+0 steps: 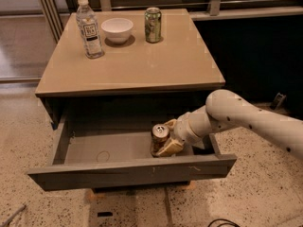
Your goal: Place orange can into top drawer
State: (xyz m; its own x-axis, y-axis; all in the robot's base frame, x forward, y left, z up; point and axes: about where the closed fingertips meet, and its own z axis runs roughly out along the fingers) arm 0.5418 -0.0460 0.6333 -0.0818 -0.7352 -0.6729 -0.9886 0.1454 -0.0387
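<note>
The top drawer (132, 172) of the tan-topped cabinet (142, 67) is pulled wide open. The orange can (159, 137) stands upright inside it, at the right of the drawer floor, its silver top showing. My gripper (165, 138) reaches in from the right, with its pale fingers (171, 148) open around the can's sides. The white arm (246, 119) crosses the drawer's right wall. The can's base is hidden behind the drawer front, so I cannot tell whether it rests on the floor.
On the cabinet top stand a water bottle (90, 28), a white bowl (117, 30) and a green can (153, 25), all at the back. A speckled floor surrounds the cabinet. A dark panel is at the right, rails behind.
</note>
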